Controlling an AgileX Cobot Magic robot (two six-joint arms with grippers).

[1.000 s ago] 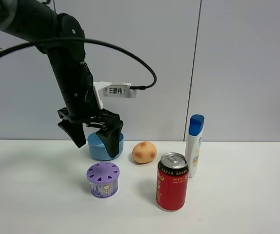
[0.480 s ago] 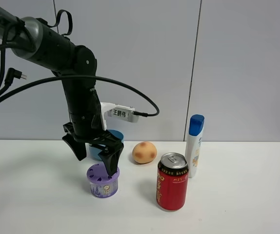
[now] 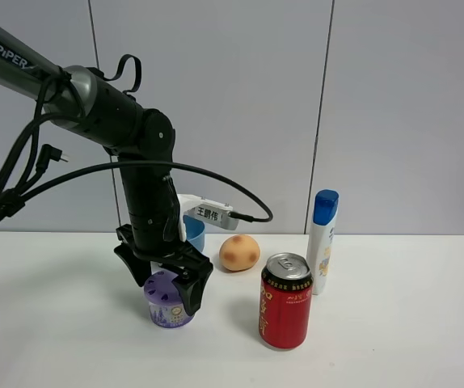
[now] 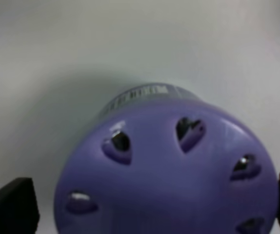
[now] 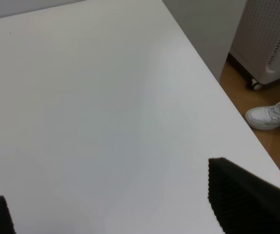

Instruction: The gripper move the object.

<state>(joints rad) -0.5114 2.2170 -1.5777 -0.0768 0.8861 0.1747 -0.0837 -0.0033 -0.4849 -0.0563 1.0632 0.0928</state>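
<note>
The object is a small purple tub point(image 3: 167, 311) with a petal-holed lid, standing on the white table point(image 3: 54, 323) left of centre. My left gripper point(image 3: 165, 284) is open and has come down over it, one black finger point(image 3: 193, 293) on each side of the lid. In the left wrist view the lid point(image 4: 169, 175) fills the frame between the fingertips point(image 4: 8, 207), with a small gap to the left one only. My right gripper point(image 5: 120, 209) is open and empty over bare table near its edge; it is out of the exterior view.
A red can point(image 3: 285, 301) stands just right of the tub. A blue bowl point(image 3: 195, 232) and a tan ball point(image 3: 239, 252) sit behind it. A white bottle with a blue cap point(image 3: 322, 241) stands further right. The right wrist view shows the floor and a shoe point(image 5: 271, 117) beyond the table edge.
My left arm has come down and forward from in front of the blue bowl, so the open fingers now straddle the purple tub. The tub has not moved.
</note>
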